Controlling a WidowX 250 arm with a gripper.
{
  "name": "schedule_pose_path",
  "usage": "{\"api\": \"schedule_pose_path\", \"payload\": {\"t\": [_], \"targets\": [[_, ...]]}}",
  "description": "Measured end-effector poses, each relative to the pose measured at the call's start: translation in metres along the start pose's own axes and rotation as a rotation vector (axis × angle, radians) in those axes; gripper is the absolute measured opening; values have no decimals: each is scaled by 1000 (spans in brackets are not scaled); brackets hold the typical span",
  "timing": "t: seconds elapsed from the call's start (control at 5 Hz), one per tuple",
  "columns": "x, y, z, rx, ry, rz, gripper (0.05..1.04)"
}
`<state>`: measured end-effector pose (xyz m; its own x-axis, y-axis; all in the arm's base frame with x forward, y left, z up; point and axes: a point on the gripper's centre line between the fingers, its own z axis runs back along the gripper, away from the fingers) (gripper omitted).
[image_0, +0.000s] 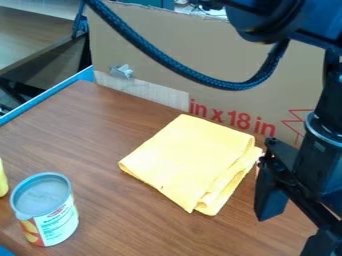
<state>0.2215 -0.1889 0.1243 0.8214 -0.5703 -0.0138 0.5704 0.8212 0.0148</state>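
At the right edge, the black gripper (294, 227) hangs low over the wooden table, its fingers apart with nothing visible between them. A folded yellow cloth (190, 157) lies flat to its left, its layered edge close beside the nearer finger; whether they touch, I cannot tell. Toward the lower left stands an upright can (57, 222) with a grey lid and a white and orange label, well away from the gripper.
A cardboard box wall (194, 55) with red print rises behind the table (100, 135). A yellow object (3, 180) is cut off by the left edge, and a blue one (5, 251) by the lower left corner. A dark cable (180, 70) loops across the top.
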Motion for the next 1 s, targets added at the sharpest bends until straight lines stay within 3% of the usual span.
{"api": "schedule_pose_path", "payload": {"t": [0.2, 0.4, 0.8, 1.0], "targets": [[-2, 0, -8, 1, 25, 2, 1001], [-8, -12, -18, -31, 20, -15, 1001], [-22, -44, -28, -69, -19, -114, 1001], [-26, -51, -49, -50, 80, -139, 1001]]}}
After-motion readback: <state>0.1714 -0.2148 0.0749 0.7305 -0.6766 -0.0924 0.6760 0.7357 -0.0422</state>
